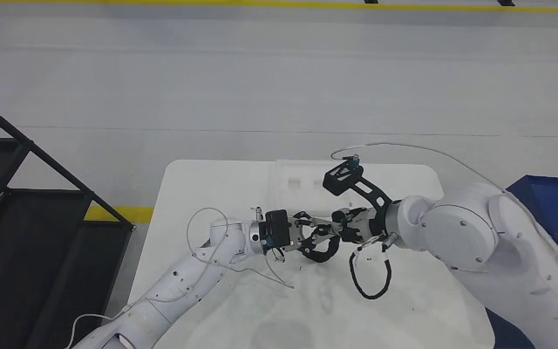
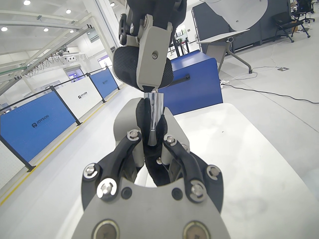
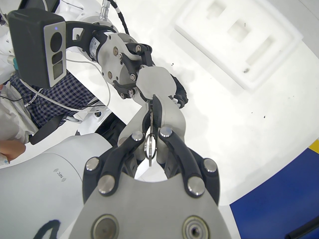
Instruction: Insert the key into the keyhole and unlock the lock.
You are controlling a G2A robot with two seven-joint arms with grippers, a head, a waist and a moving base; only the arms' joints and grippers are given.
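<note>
My left gripper (image 2: pixel 150 119) is shut on the lock, whose chrome cylinder (image 2: pixel 154 109) sticks out between the fingers. The lock's black body (image 1: pixel 323 250) curves below the two grippers, above the middle of the white table (image 1: pixel 218 192). My right gripper (image 3: pixel 152 108) is shut on the key (image 3: pixel 150 121), with its ring (image 3: pixel 150 148) hanging between the fingers. The two grippers meet tip to tip (image 1: pixel 316 232). In the left wrist view, the key's tip (image 2: pixel 150 89) touches the cylinder's end face. How deep it sits is hidden.
A white foam tray (image 1: pixel 301 179) with recesses lies at the table's far edge. A black cable loop (image 1: pixel 370 277) hangs under the right wrist. A blue cabinet (image 1: pixel 534 196) stands off the table's right side, and a black rack (image 1: pixel 44 244) off its left.
</note>
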